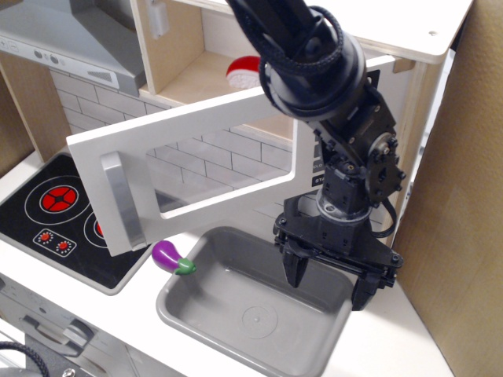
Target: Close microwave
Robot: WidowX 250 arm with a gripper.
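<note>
The microwave [196,71] is a light-wood box at the top of the toy kitchen. Its white door [189,169] with a clear window stands swung wide open toward me. The grey bar handle [122,200] is at the door's left free edge. A red and white object [244,72] lies inside the cavity. My gripper [330,287] hangs over the grey sink, to the right of the door and below its hinge side. Its two black fingers [296,271] are spread apart with nothing between them. The keypad and clock are hidden behind my arm.
A grey sink basin [259,314] is set in the white counter. A purple toy eggplant [171,258] lies at the sink's left rim. A black hob [63,220] with red rings is at left, a grey range hood [71,43] above it. A cardboard wall [464,196] stands at right.
</note>
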